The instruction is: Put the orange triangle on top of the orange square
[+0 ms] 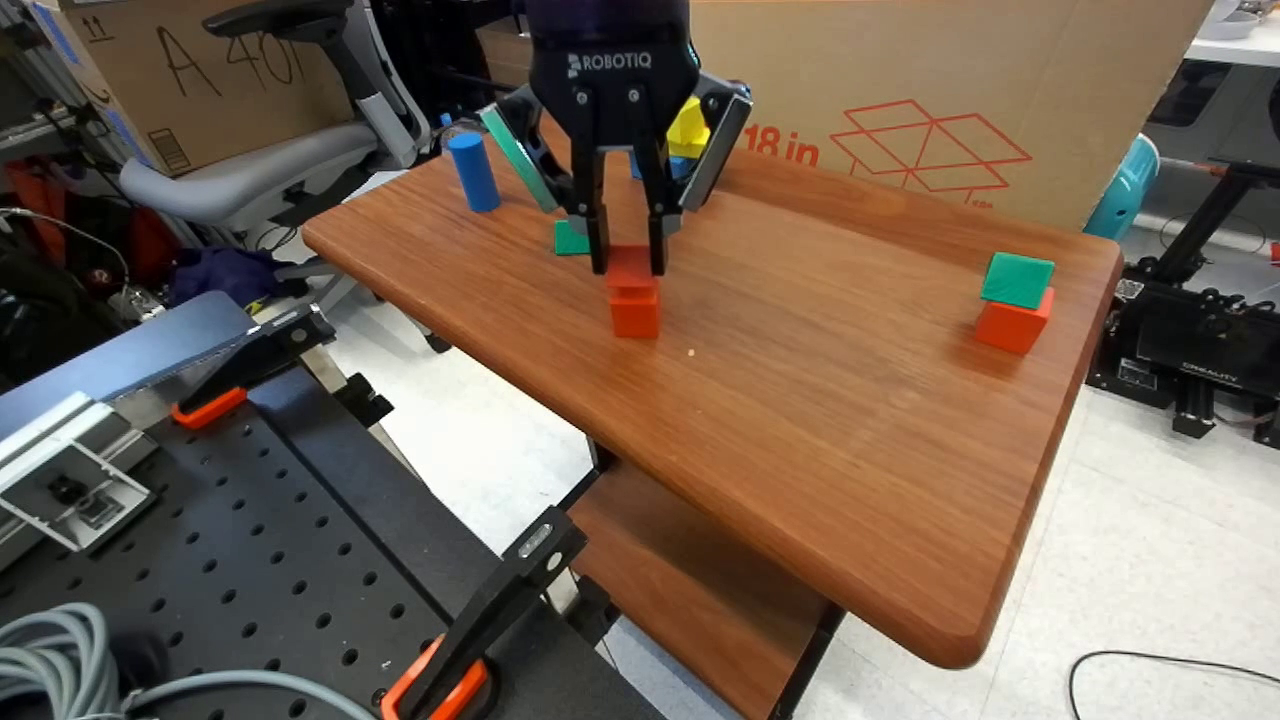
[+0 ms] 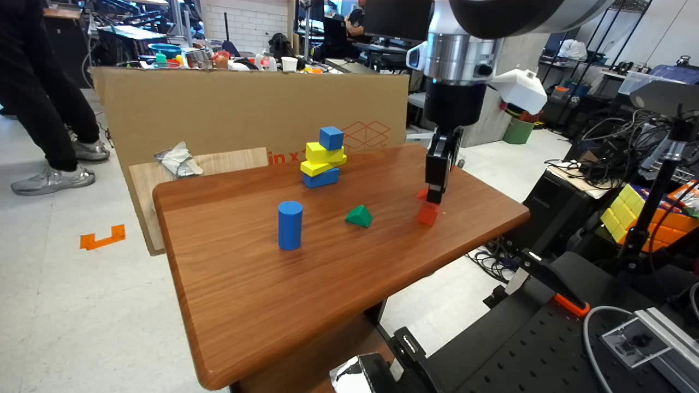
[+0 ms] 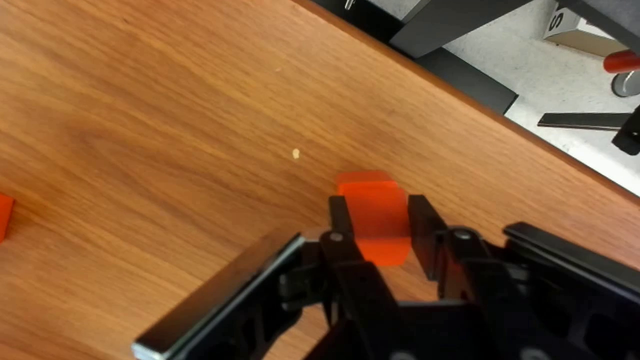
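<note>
The orange triangle is a low orange-red wedge between my gripper's fingertips. It also shows in the wrist view and partly behind a finger in an exterior view. The orange square, an orange-red cube, stands on the table directly below it; it also shows in an exterior view and the wrist view. My gripper is shut on the triangle, one finger at each side. The triangle appears to touch the cube's top; I cannot tell whether its weight rests there.
A green block sits on an orange-red block towards the table's end. A blue cylinder, a green wedge and a blue and yellow stack stand on the wooden table. A cardboard sheet stands behind it.
</note>
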`<state>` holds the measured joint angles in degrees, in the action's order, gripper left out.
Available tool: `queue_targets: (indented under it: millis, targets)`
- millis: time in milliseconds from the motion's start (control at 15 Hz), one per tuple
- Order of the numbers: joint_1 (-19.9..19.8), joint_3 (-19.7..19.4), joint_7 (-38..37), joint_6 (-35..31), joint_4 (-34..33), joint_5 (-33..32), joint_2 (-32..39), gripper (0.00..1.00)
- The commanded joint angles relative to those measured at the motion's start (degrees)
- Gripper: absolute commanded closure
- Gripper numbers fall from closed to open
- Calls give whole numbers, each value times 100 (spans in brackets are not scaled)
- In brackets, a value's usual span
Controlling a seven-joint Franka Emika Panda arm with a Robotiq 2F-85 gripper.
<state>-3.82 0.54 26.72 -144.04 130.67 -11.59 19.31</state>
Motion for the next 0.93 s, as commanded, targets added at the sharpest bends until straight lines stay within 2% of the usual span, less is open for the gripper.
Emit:
queue_targets:
  millis: [0, 267, 333, 467, 667, 800, 867]
  targets:
    - [-140, 109, 196, 104, 58, 190, -111, 92]
    - [-118, 75, 118, 89, 38, 122, -57, 92]
    - [-105, 62, 96, 82, 35, 89, -43, 42]
    - [-97, 54, 73, 44, 51, 73, -44, 36]
    - [-120, 64, 121, -57, 196, 81, -174, 12]
    - [-107, 36, 79, -131, 310, 23, -286, 0]
    - [-91, 4, 8, -178, 396, -21, -384, 0]
